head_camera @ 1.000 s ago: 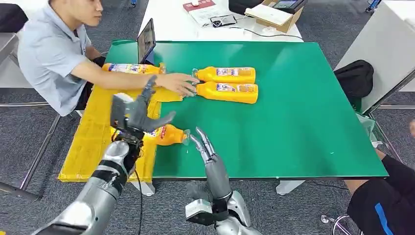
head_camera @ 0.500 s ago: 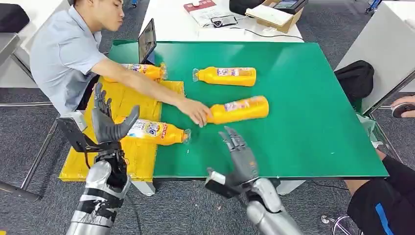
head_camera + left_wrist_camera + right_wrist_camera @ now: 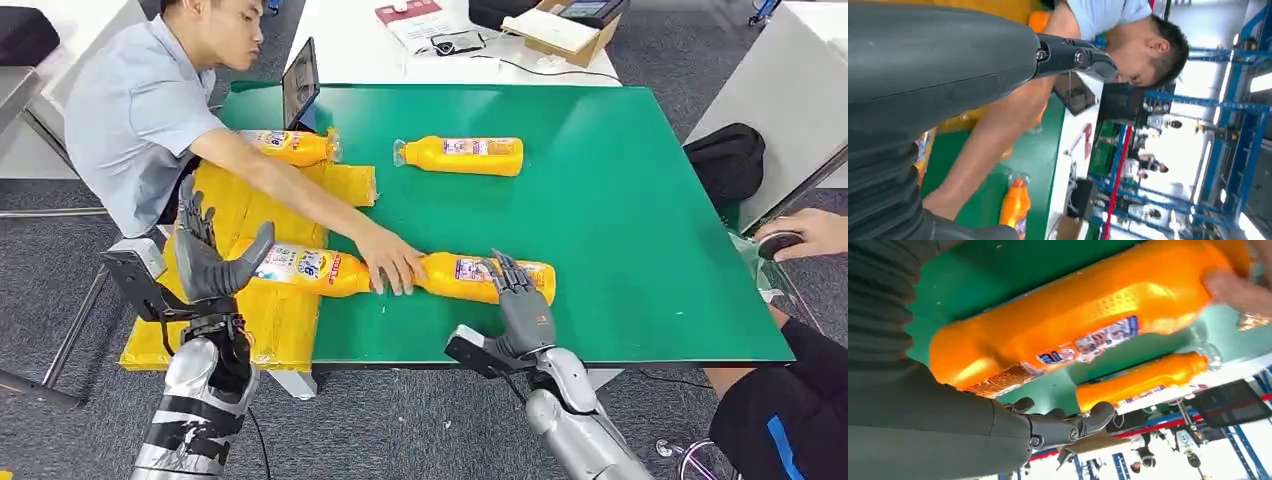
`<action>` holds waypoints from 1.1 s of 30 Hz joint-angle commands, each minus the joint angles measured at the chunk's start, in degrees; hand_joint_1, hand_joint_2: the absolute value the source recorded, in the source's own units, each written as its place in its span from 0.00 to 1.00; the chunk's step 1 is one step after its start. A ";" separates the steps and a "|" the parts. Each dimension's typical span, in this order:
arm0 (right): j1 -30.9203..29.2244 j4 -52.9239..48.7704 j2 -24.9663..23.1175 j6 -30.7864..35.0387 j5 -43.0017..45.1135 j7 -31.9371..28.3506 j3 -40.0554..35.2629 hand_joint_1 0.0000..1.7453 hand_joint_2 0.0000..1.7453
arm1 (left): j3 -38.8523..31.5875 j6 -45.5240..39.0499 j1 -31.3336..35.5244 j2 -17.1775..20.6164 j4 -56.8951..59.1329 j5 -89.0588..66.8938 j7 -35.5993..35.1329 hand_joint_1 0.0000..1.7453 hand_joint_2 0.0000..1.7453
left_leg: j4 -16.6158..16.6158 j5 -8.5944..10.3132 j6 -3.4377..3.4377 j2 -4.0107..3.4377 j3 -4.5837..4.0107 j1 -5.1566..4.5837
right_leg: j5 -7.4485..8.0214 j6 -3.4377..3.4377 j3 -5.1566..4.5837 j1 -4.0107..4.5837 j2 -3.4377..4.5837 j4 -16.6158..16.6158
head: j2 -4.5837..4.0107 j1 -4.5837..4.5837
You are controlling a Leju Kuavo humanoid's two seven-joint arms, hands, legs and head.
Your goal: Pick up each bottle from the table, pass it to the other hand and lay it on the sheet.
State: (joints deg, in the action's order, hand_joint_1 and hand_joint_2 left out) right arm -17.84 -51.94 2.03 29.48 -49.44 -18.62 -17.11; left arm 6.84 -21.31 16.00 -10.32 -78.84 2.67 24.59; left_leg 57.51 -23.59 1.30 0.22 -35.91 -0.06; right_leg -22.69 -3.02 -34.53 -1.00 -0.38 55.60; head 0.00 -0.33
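Bottle (image 3: pixel 478 278) lay on the green table (image 3: pixel 640 230), a person's hand (image 3: pixel 390 268) on its neck; right hand (image 3: pixel 520 305) hovered spread above it, left hand (image 3: pixel 208 258) spread over the yellow sheet (image 3: pixel 250 320).

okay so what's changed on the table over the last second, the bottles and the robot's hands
The person's hand dragged one orange bottle from beside the far bottle to the near edge. The right hand reached forward over it, not visibly gripping. The left hand stayed open above the yellow sheet and moved left. Far bottle unmoved.
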 commanded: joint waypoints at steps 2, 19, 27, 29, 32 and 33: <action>-12.92 18.79 -2.85 -0.98 -6.15 2.46 -0.75 0.00 1.00 | 1.06 -4.03 1.54 1.81 2.61 -5.31 1.50 0.00 1.00 | 0.02 -0.10 -0.09 -0.25 0.27 0.01 | -0.03 0.14 0.19 0.02 0.26 0.03 | 0.00 0.00; -18.19 27.55 -4.63 -5.57 -9.26 8.48 -3.06 0.00 1.00 | 1.86 -1.93 3.86 1.84 5.07 -5.93 -0.08 0.00 1.00 | 0.01 0.02 -0.03 -0.02 0.13 0.02 | -0.03 0.08 0.12 0.02 0.01 0.02 | 0.00 0.00; -28.60 34.66 -5.54 -11.87 -13.48 18.13 -4.25 0.00 1.00 | 3.05 1.03 7.96 1.30 10.13 -5.58 -1.44 0.00 1.00 | 0.10 0.02 -0.05 -0.05 0.08 0.00 | -0.03 0.11 0.03 0.01 0.05 0.14 | 0.00 -0.02; -29.16 35.45 -6.09 -15.06 -12.36 18.17 -3.15 0.00 1.00 | 3.10 1.49 8.91 1.48 11.73 -5.45 -1.62 0.00 1.00 | 0.11 0.02 -0.05 -0.07 0.15 0.01 | -0.04 0.11 0.10 0.02 0.08 0.15 | 0.00 0.00; -29.61 37.45 -6.28 -22.57 -16.80 25.54 -6.72 0.00 1.00 | 3.17 1.66 9.52 2.16 13.08 -6.60 -2.52 0.00 1.00 | 0.08 0.03 -0.08 -0.04 0.23 0.03 | -0.06 0.11 0.19 0.04 0.04 0.11 | 0.00 0.00; -29.92 37.96 -6.35 -25.66 -18.39 28.05 -7.97 0.00 1.00 | 2.78 1.92 9.24 2.26 12.74 -6.93 -2.68 0.00 1.00 | 0.04 0.07 -0.06 -0.02 0.20 0.03 | -0.02 0.08 0.18 0.04 0.02 0.04 | 0.00 0.02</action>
State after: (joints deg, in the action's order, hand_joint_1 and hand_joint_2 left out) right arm -41.07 -24.43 -2.95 15.14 -62.29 -0.54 -19.28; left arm 8.59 -20.13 20.60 -9.88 -73.92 -3.08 23.28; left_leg 57.54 -23.43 1.33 0.22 -35.91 -0.06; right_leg -22.61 -3.07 -34.54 -1.01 -0.38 55.62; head 0.00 -0.31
